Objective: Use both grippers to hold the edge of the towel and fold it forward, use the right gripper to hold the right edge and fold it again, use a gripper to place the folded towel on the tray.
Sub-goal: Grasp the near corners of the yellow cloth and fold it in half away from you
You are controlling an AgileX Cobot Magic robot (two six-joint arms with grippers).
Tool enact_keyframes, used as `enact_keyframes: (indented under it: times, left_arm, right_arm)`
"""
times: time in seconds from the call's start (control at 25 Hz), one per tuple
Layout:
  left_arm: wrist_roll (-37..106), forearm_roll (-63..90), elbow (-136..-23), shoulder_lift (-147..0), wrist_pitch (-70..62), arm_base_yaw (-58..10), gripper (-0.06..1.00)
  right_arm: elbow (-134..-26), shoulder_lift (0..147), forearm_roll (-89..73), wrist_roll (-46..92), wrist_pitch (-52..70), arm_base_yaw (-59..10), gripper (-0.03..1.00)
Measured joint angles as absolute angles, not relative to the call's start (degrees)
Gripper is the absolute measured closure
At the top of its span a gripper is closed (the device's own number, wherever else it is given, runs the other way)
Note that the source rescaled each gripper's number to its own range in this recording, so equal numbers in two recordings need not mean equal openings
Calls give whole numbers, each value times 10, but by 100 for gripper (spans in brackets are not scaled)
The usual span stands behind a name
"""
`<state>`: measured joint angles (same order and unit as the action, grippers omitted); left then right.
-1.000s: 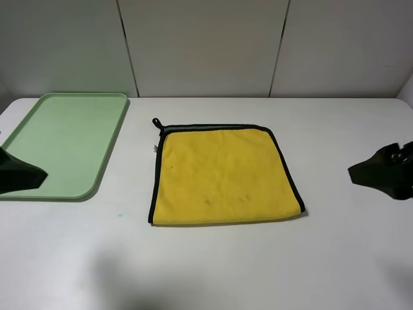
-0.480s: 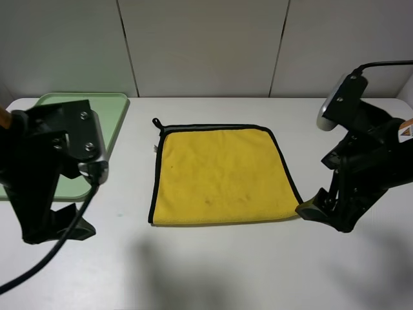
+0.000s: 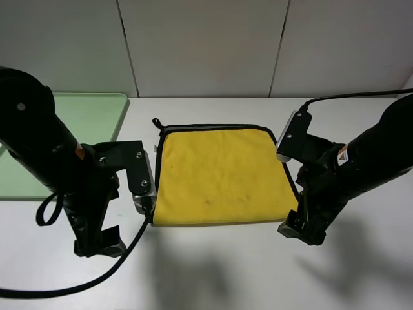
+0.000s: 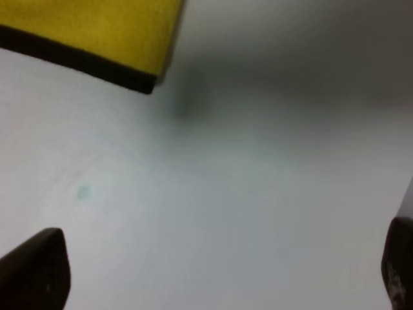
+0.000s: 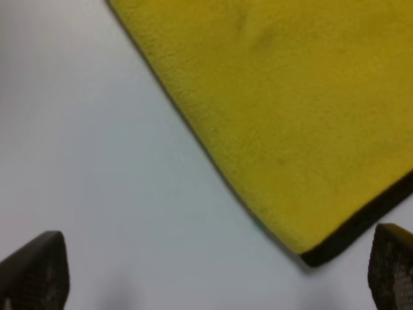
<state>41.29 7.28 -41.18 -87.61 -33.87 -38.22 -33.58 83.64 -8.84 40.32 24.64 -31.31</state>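
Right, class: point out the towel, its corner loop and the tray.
towel (image 3: 222, 174), exterior high view, middle of yellow cloth.
loop (image 3: 156, 122), exterior high view, the small black ring itself.
tray (image 3: 97, 118), exterior high view, bare green floor.

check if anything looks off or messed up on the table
Nothing serious. The towel lies flat on the table, unwrinkled, with only a couple of faint darker spots in the pile near its front edge. What shows of the tray looks undamaged, and nothing is spilled.

Bulky black arms (image 3: 39, 139), silver screws (image 3: 137, 154), black cables (image 3: 39, 294).
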Motion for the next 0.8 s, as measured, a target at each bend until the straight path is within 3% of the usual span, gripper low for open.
enact_keyframes:
  times: [0.36,0.8]
  left_arm:
    - [436,98,-412,-889,-319,-382,-2]
    - [437,128,-412,-889,-319,-382,-2]
  right_arm:
    - [-336,911,-43,487,224,-313,-3]
    - [-337,965,61,490,216,-313,-3]
